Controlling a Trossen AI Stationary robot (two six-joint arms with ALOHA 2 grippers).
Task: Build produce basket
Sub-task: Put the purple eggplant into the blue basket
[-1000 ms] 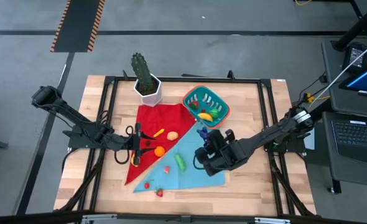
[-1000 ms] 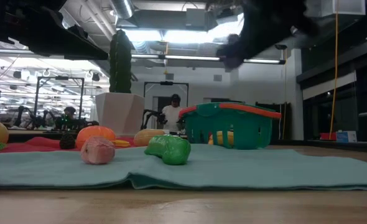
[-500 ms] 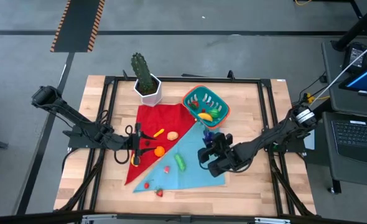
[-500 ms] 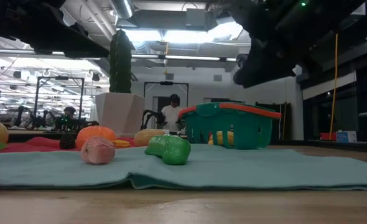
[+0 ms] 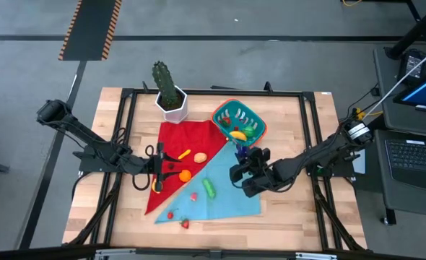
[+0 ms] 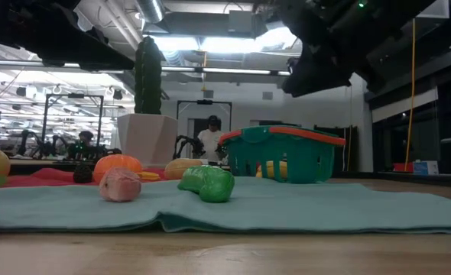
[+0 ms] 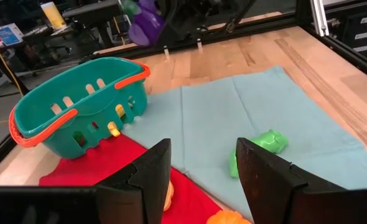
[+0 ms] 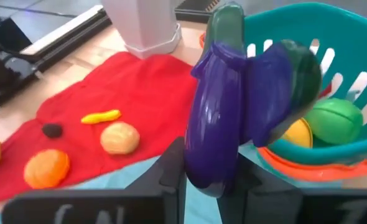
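Eggplant (image 8: pixel 224 118) is hanging clamped in the right pincer (image 8: pixel 209 163) just beside the basket (image 8: pixel 333 81); left pincer (image 7: pixel 202 171), fingers apart, is idling farther off.

A robotics lab: exposed ceiling ducts (image 6: pixel 153 11) and strip lights, other robot rigs (image 6: pixel 53 141) in rows behind, a laptop (image 5: pixel 419 155) beside the framed wooden tabletop (image 5: pixel 314 224).

Purple eggplant (image 8: pixel 218 118) upright, airborne near teal basket (image 5: pixel 238 119); basket apparently holds yellow, green produce.
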